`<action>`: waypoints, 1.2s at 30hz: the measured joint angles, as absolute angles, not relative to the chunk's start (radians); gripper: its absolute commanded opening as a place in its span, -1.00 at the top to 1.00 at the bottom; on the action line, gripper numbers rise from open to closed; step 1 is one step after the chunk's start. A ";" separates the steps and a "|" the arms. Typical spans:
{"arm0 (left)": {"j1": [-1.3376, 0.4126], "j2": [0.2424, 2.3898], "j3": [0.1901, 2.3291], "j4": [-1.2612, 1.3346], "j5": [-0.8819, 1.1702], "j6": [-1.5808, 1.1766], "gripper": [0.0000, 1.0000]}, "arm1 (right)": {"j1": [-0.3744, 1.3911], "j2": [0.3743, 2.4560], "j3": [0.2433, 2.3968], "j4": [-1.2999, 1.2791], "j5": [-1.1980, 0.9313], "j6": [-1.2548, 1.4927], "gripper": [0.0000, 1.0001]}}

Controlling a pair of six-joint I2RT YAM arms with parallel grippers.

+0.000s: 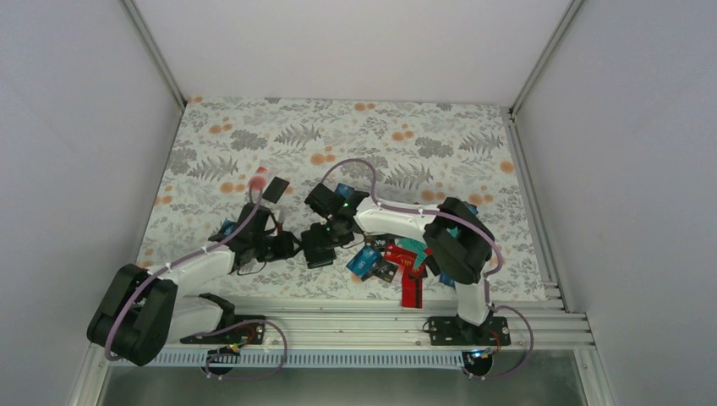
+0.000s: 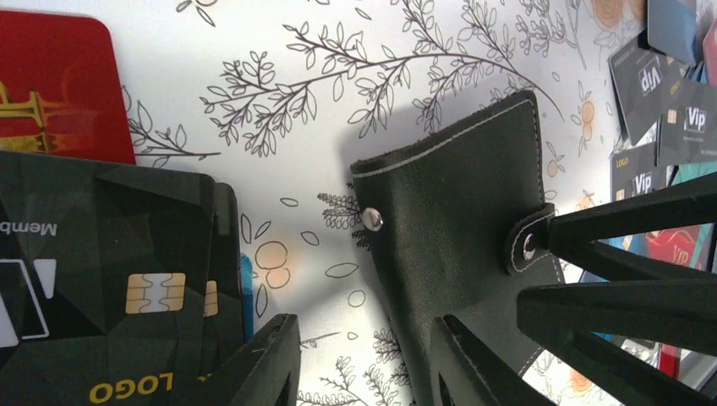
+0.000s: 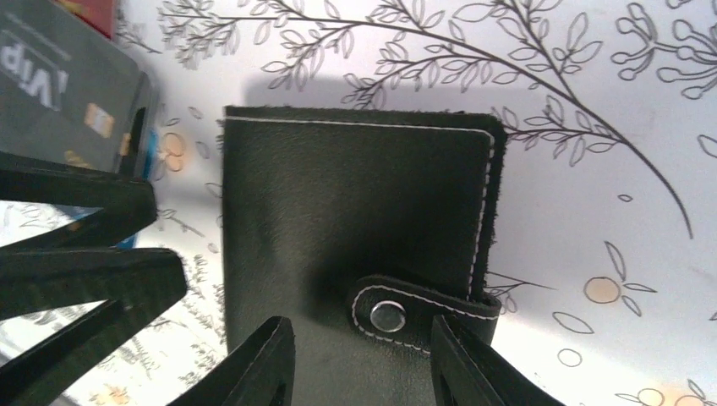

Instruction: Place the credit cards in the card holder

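- The card holder [image 3: 355, 220] lies flat mid-table toward the near edge and looks closed. Credit cards [image 1: 385, 258] are heaped to its right (a few on its left).
- Right gripper [image 3: 363, 364]: fingers apart astride the snap tab [image 3: 414, 309]; I cannot tell whether they bite.
- Left gripper [image 2: 363, 372]: spread, pinching nothing. It should pin the holder's left edge while the right lifts the tab.

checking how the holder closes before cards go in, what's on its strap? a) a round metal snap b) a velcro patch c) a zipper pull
a, the right wrist view shows a round silver snap set in the strap of the card holder.
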State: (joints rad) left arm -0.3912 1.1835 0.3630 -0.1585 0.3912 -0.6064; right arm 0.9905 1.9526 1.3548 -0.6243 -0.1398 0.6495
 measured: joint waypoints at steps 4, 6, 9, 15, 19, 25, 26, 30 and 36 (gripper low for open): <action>-0.393 1.211 0.391 -0.157 0.393 -0.605 0.38 | 0.995 1.971 1.368 -0.646 -0.105 0.648 0.21; -0.395 1.243 0.416 -0.146 0.396 -0.606 0.41 | 0.999 1.975 1.370 -0.650 -0.093 0.649 0.26; -0.395 1.296 0.442 -0.113 0.409 -0.606 0.45 | 1.005 1.986 1.379 -0.660 -0.072 0.651 0.36; -0.395 1.387 0.455 -0.051 0.448 -0.606 0.46 | 1.013 1.990 1.376 -0.665 -0.028 0.665 0.56; -0.393 1.438 0.473 -0.001 0.478 -0.601 0.46 | 1.014 1.989 1.365 -0.657 -0.014 0.671 0.70; -0.403 1.475 0.481 0.056 0.481 -0.587 0.47 | 1.014 1.985 1.361 -0.647 -0.006 0.678 0.91; -0.408 1.478 0.482 0.062 0.476 -0.585 0.48 | 1.014 1.985 1.361 -0.646 -0.006 0.680 0.91; -0.428 1.496 0.491 0.081 0.439 -0.579 0.54 | 1.014 1.977 1.353 -0.639 -0.003 0.689 0.91; -0.476 1.561 0.541 0.108 0.373 -0.575 0.58 | 1.009 1.928 1.283 -0.598 0.017 0.708 0.92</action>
